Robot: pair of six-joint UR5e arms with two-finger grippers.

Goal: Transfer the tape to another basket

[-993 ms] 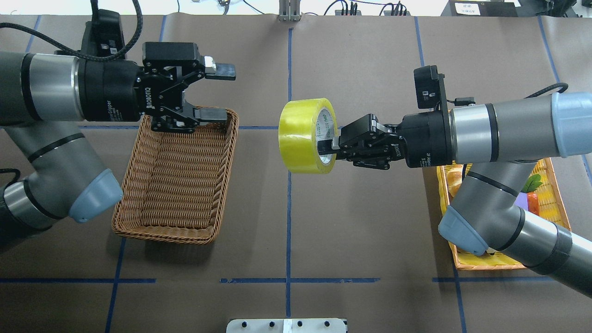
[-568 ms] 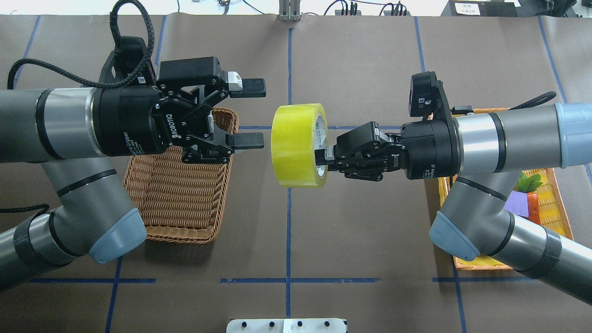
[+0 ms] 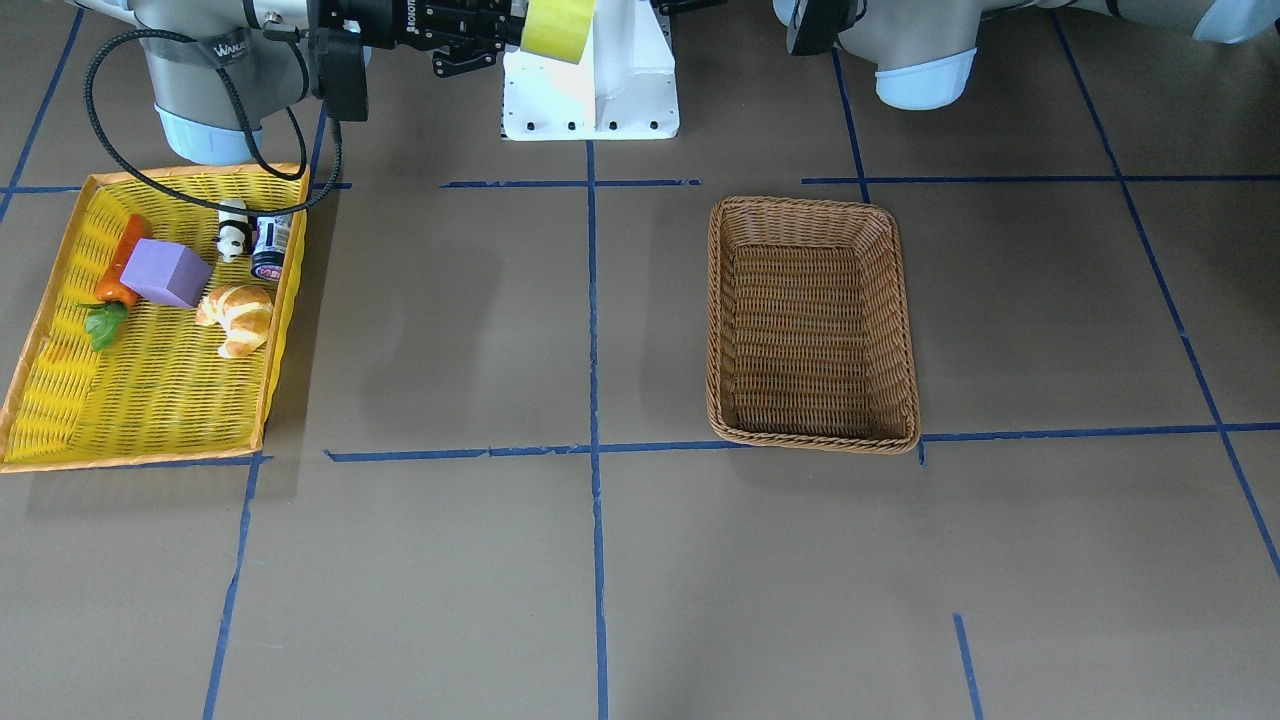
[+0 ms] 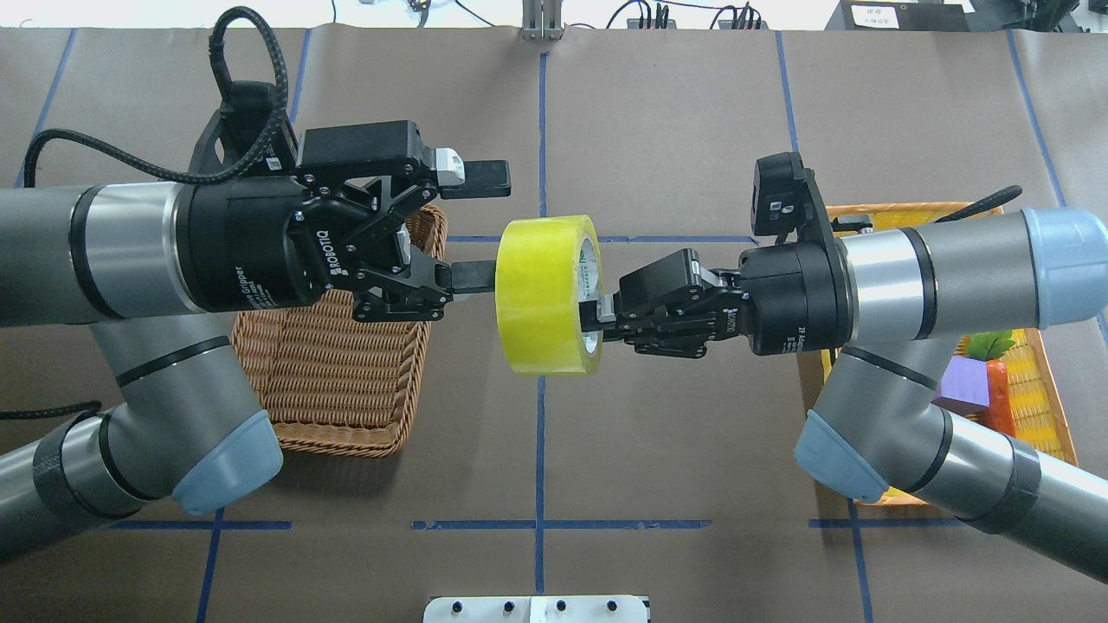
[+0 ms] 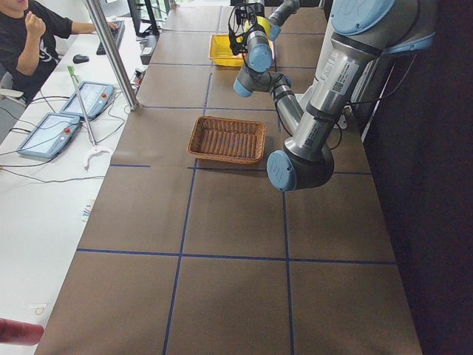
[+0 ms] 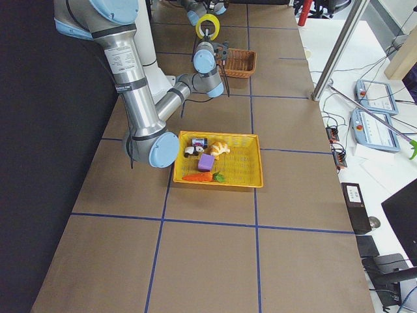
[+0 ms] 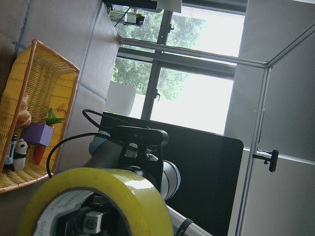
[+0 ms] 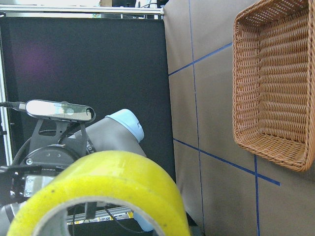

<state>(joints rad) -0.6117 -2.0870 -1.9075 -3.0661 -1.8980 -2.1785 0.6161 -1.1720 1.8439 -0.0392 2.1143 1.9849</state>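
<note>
The yellow tape (image 4: 541, 294) hangs on edge in the air over the table's middle. My right gripper (image 4: 595, 316) is shut on the tape's rim from the right side. My left gripper (image 4: 500, 225) is open, just left of the tape. One of its fingers (image 4: 472, 275) reaches the tape's left face and the other finger (image 4: 485, 176) stands beyond the roll's far edge. The brown wicker basket (image 4: 338, 381) lies empty under my left arm. The tape also shows in the front view (image 3: 558, 25), the left wrist view (image 7: 98, 196) and the right wrist view (image 8: 98, 187).
A shallow yellow basket (image 3: 150, 400) at my right holds a purple block (image 3: 165, 272), a croissant (image 3: 237, 315), a carrot, a panda figure and a small can. My right arm's elbow hangs over it (image 4: 1039, 381). The white robot base (image 3: 590, 90) stands at the table's near edge.
My left arm has swung right from over the wicker basket, and its open fingers now reach the tape. My right gripper has carried the tape slightly left and nearer.
</note>
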